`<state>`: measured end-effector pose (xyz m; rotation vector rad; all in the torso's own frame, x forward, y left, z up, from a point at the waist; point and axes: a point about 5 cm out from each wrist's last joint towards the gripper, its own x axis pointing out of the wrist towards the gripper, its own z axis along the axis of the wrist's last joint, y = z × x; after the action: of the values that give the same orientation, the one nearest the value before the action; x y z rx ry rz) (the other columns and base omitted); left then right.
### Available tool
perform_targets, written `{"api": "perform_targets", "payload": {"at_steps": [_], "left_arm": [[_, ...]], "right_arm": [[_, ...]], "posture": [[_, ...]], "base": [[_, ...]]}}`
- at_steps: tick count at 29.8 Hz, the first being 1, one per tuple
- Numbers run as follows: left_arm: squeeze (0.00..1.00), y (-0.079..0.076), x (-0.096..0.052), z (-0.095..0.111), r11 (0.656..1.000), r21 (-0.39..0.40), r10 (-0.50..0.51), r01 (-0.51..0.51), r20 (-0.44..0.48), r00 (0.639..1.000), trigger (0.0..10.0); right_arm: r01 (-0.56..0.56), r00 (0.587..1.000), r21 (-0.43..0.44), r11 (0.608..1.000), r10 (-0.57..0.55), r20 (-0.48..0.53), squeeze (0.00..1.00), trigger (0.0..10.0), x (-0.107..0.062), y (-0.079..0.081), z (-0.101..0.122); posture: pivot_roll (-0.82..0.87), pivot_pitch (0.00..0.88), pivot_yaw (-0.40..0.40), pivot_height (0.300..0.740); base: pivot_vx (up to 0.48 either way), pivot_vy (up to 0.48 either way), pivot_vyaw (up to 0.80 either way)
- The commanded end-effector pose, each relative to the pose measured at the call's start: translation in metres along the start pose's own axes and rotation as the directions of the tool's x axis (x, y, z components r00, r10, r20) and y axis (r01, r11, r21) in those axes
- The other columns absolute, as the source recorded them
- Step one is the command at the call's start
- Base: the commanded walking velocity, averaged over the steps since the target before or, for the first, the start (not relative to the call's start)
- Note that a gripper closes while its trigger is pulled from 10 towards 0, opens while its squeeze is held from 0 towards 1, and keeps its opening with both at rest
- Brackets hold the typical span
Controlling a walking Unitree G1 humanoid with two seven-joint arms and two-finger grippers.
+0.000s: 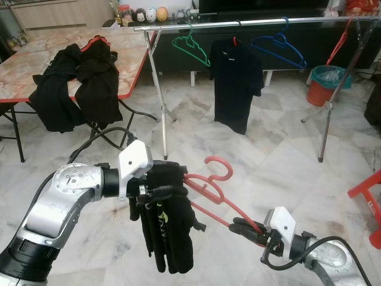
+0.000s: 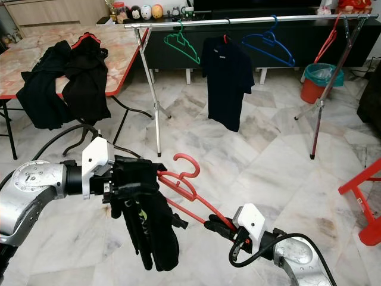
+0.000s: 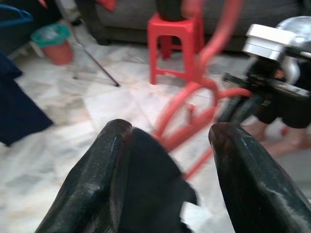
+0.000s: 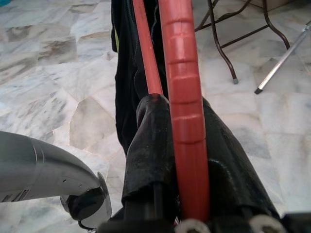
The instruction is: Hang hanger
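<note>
The right gripper (image 1: 245,227) is clamped on one arm of the thin red plastic hanger (image 1: 209,186); it looks light, stiff and slick, so keep hold there. Its long axis runs toward the left gripper (image 1: 156,192), open around a limp black garment (image 1: 168,229); hook up. Beyond, well apart, the silver clothes rail (image 1: 250,22)

Pale marble floor (image 1: 268,161) spreads under daylight. A pink-topped table (image 1: 41,56) with dark clothes (image 1: 77,83) stands far beyond the jaws; a dark cabinet (image 1: 178,53), orange bin (image 1: 324,83) and red stool (image 3: 175,43) behind.
</note>
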<state>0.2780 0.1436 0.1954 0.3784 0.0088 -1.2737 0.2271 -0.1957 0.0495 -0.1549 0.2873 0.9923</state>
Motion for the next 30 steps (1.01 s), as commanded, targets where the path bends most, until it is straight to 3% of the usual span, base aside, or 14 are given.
{"api": "perform_targets", "payload": {"at_steps": [1,5,12,15,24,30], "left_arm": [[0.0,0.007,0.004,0.007,0.997,0.07,0.035,-0.035,0.004,0.999,10.0],[0.0,0.008,0.008,0.008,0.996,0.081,0.026,-0.027,0.008,1.0,10.0],[0.0,-0.002,0.006,-0.001,0.988,0.087,-0.118,0.124,-0.073,0.99,10.0],[0.0,-0.002,0.006,-0.003,0.986,0.103,-0.121,0.13,-0.091,0.988,10.0],[0.0,0.004,0.012,-0.008,0.981,0.178,-0.061,0.079,-0.104,0.993,10.0],[0.0,0.015,0.008,-0.004,0.979,0.202,0.019,-0.002,-0.08,0.997,10.0]], "right_arm": [[-0.028,0.998,-0.027,0.999,0.029,0.048,0.0,10.0,0.003,0.002,0.011],[-0.045,0.998,-0.027,0.999,0.046,0.046,0.0,10.0,0.004,0.005,0.012],[-0.051,0.998,-0.026,0.998,0.052,0.039,0.0,10.0,0.002,0.005,0.012],[-0.053,0.998,-0.026,0.998,0.054,0.039,0.0,10.0,0.002,0.005,0.012],[-0.063,0.997,-0.026,0.998,0.064,0.035,0.0,10.0,0.003,0.007,0.012],[-0.059,0.998,-0.029,0.998,0.06,0.032,0.0,10.0,0.003,0.007,0.011]], "posture": [[-0.02,0.02,0.085,0.74],[-0.02,0.022,0.084,0.74],[-0.02,0.031,0.083,0.74],[-0.02,0.031,0.083,0.74],[-0.03,0.033,0.081,0.74],[-0.03,0.033,0.081,0.74]], "base": [[0.0,0.0,0.0],[0.0,0.0,0.0],[0.0,0.0,0.0],[0.0,0.0,0.0],[0.0,0.0,0.0],[0.0,0.0,0.0]]}}
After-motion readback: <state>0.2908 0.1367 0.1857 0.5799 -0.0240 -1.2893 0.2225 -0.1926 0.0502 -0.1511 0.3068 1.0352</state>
